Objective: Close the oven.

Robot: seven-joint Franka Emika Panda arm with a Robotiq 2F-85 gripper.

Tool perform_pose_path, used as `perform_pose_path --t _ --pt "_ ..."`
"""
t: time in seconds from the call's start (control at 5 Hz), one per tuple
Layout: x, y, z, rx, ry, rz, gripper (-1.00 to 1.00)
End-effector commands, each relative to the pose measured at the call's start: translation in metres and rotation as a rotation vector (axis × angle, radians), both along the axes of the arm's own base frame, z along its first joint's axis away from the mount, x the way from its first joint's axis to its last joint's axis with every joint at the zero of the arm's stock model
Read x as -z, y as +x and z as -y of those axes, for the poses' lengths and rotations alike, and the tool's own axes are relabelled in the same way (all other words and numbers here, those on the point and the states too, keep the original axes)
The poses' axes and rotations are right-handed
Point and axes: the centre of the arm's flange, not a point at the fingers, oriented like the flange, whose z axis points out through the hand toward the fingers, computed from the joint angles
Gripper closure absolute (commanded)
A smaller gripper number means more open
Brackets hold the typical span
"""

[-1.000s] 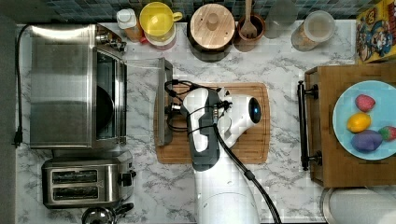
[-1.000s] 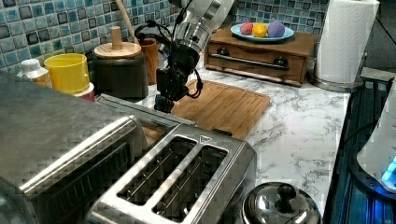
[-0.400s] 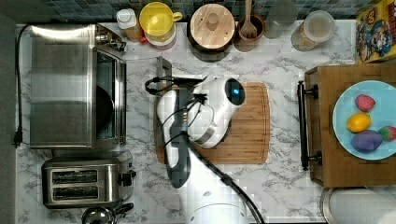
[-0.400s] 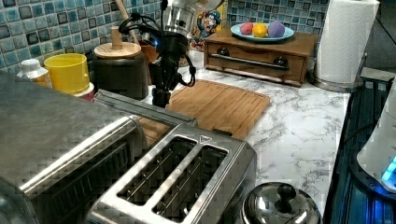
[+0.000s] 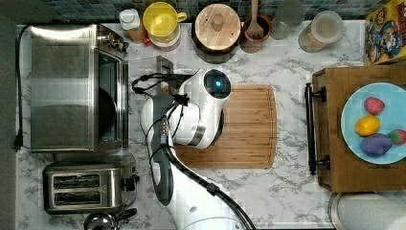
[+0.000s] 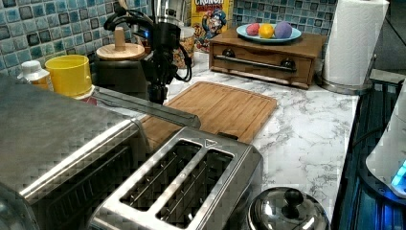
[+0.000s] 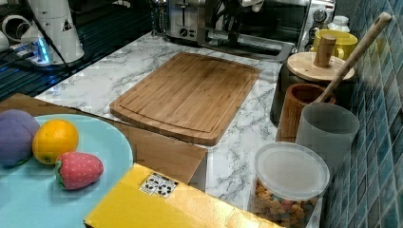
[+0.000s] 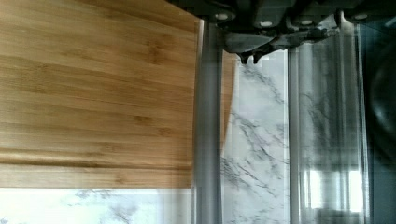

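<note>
touching oven [image 5: 72, 88] door, gripper [image 8: 250, 56] seemingly shut

- In the top view, the oven [image 5: 72, 88] sits at the left, the toaster [image 5: 84, 187] just below it.
- The cutting board [image 5: 249, 127] lies to the top view's right of the oven.
- The plate [image 5: 352, 108] rests on a wooden box [image 5: 335, 177] at the top view's right.

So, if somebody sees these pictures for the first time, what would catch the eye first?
Probably the white robot arm leaning over the bamboo cutting board at the counter's middle, its gripper at the open glass door of the boxy stainless-steel oven. Next, the light-blue plate of colourful fruit at the top view's right.
</note>
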Motion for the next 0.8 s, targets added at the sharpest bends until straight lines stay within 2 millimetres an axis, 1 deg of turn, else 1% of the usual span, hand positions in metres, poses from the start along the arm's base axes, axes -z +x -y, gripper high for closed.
perform_pose_path --t 0.2,0.4,0.6,0.8 --pt "-0.222 -0.04 -0.256 -0.301 0.035 0.365 1.0" --pt "-0.212 -0.045 -0.301 -0.318 -0.18 0.342 1.0" --pt "-0.203 -0.051 -0.328 -0.278 -0.296 0.339 1.0" --pt "-0.21 -0.048 -0.32 -0.206 -0.368 0.391 1.0"
